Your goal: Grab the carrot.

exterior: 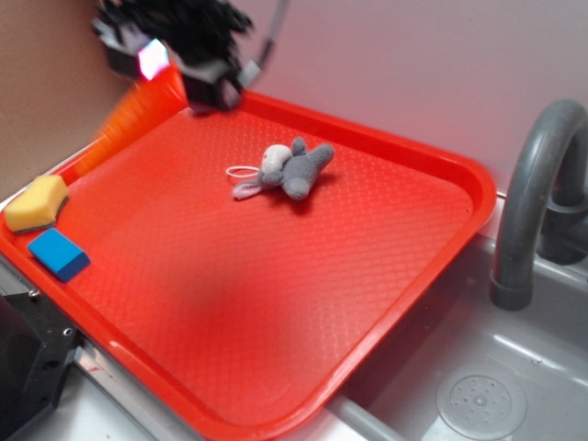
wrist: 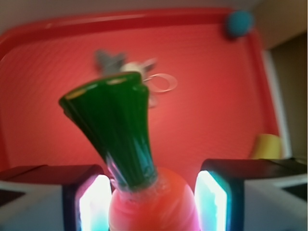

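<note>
Close in the wrist view, the glossy orange plastic carrot (wrist: pixel 154 204) with its dark green ridged stem cap sits between the black gripper (wrist: pixel 149 202)'s glowing pads, clamped, raised over the red plastic tray (exterior: pixel 395 156)'s far-left corner.

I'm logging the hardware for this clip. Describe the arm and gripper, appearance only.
The gripper has two black, blocky fingers whose inner pads glow whitish-cyan in the wrist view. In the exterior view the arm is a blurred black mass with one pad lit pinkish-white and a grey cable running up from it.
</note>
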Robot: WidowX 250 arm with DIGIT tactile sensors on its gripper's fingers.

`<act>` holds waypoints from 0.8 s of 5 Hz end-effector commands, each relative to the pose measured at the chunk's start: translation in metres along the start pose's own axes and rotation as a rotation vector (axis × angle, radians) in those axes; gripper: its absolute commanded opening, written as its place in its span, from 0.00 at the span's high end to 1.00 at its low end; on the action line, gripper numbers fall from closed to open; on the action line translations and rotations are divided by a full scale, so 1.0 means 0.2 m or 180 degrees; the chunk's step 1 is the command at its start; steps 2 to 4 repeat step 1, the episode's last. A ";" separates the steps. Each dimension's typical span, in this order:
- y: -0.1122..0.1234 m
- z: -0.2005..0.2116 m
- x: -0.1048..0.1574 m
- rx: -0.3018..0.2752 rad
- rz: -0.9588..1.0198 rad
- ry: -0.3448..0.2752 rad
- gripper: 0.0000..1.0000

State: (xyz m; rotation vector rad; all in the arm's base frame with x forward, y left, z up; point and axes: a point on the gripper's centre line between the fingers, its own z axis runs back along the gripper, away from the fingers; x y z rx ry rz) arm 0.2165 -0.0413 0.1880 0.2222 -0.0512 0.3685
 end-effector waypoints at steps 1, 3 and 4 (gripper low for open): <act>0.26 0.18 0.03 -0.0360 0.0674 -0.0011 1.00; 0.26 0.18 0.03 -0.0360 0.0674 -0.0011 1.00; 0.26 0.18 0.03 -0.0360 0.0674 -0.0011 1.00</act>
